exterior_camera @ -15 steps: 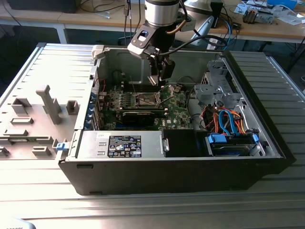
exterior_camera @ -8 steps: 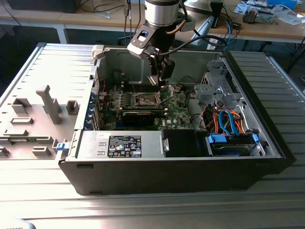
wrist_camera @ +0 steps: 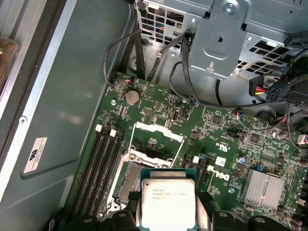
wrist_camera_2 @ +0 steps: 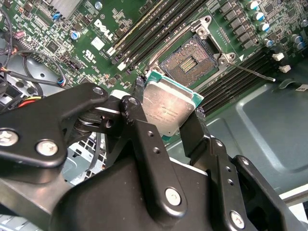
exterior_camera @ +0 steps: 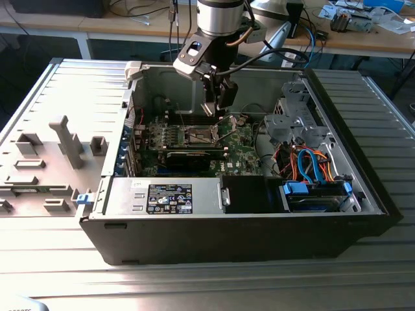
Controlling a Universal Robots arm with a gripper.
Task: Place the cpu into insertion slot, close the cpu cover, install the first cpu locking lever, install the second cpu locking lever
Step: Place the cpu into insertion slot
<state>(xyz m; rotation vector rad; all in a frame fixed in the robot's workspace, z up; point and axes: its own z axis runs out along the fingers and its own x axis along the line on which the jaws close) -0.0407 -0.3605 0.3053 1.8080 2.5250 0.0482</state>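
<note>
Inside the open computer case point(exterior_camera: 259, 249), your gripper point(wrist_camera_2: 169, 103) is clamped across the cpu point(wrist_camera: 168, 204), a light, stiff but fragile chip best held by its sides, hovering, it seems, just above the open insertion slot point(wrist_camera_2: 186, 62).

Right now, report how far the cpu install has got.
Done: nothing is seated. In hand: the gripper is shut on the cpu, held above the motherboard close to the insertion slot, which is bare. Left: the cpu cover is flipped open and a locking lever juts out free, so seating, cover and both levers are not yet done.
</note>
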